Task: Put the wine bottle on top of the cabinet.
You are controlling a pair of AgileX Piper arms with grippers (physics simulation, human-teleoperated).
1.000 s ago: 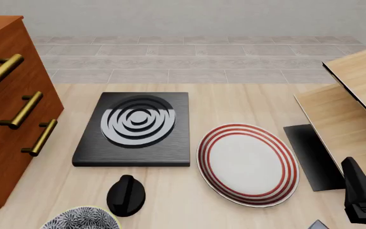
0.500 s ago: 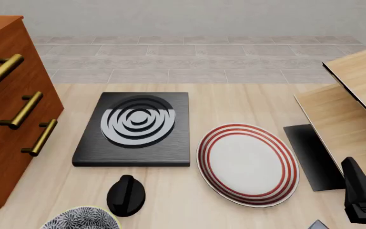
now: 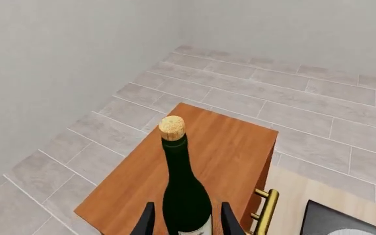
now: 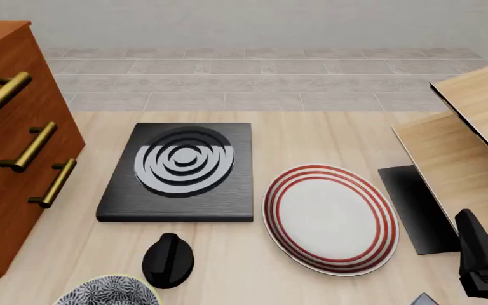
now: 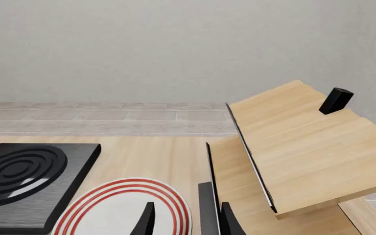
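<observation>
The wine bottle (image 3: pixel 185 193), dark green with a tan cork, stands upright over the cabinet's reddish-brown top (image 3: pixel 214 147) in the left wrist view; its base is below the picture's edge. My left gripper (image 3: pixel 188 223) is open around the bottle, with a narrow gap showing between the glass and each finger. The front view shows only the cabinet's drawer face (image 4: pixel 11 159) with brass handles and a corner of its top at the far left, not the bottle or the left arm. My right gripper (image 5: pixel 186 223) is open and holds nothing, low at the table's near right (image 4: pixel 484 264).
A black slab with concentric rings (image 4: pixel 178 166) lies mid-table beside a red-striped plate (image 4: pixel 329 219). A black knob (image 4: pixel 168 259) and a patterned bowl (image 4: pixel 108 293) sit at the front. Pale wooden angled panels (image 4: pixel 473 146) on a black base (image 4: pixel 413 206) fill the right.
</observation>
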